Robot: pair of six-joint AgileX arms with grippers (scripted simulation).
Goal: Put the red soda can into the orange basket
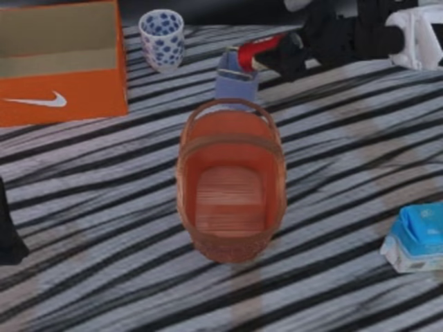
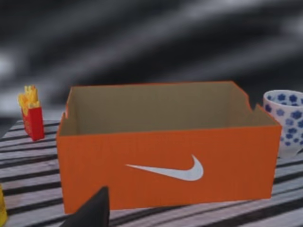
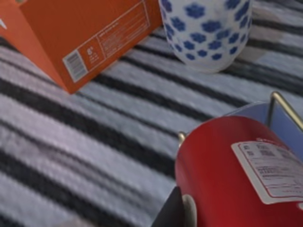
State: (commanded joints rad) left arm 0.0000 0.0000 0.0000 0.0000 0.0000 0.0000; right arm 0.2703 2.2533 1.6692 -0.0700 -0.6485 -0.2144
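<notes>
The red soda can (image 1: 261, 50) hangs on its side above the table's far edge, just behind the orange basket (image 1: 230, 207). My right gripper (image 1: 275, 55) is shut on it. In the right wrist view the can (image 3: 227, 175) fills the near corner, with one dark finger (image 3: 171, 213) pressed against its side; the other finger is hidden. The woven basket stands upright at the table's middle, its arched handle (image 1: 230, 105) on the far side and its slatted bottom bare. My left arm (image 1: 7, 238) is parked at the left edge, one fingertip (image 2: 92, 213) showing, nothing near it.
An orange shoe box (image 1: 59, 90) with a white swoosh sits at the far left. A blue-flowered cup (image 1: 161, 38) stands beside it. A lilac-blue object (image 1: 235, 81) lies under the can. A blue tissue pack (image 1: 419, 238) is at the right edge, a fries carton (image 2: 32, 116) beyond the box.
</notes>
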